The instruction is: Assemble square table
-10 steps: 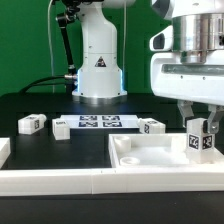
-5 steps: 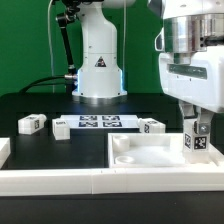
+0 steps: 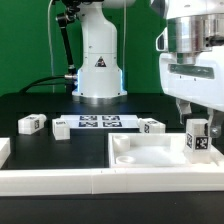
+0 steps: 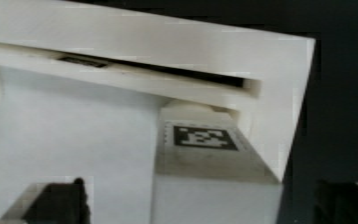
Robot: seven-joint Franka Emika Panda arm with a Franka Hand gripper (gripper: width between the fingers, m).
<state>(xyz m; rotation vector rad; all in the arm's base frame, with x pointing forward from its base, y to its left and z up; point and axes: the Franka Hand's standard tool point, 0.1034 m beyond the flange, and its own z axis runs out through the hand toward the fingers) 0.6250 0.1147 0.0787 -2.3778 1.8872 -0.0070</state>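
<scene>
My gripper hangs over the white plastic square slab with the raised rim, above the slab's corner on the exterior view's right. Its jaws are spread wide and clamp nothing. Between and just below them stands a small white block leg with a black-and-white tag, upright in that corner's recess. The wrist view shows clear space between the leg and each of my fingers. I judge the leg stands there because that recess is its socket, and that I hover straight above it to keep the approach vertical. Whether it is fully seated I cannot tell. The slab lies rim-up on the black desk so its recesses face me, tucked behind the long white rail wall, which probably stops it sliding. Beyond the slab three more tagged white block legs lie apart for later grasps, flanking the flat white marker board.
</scene>
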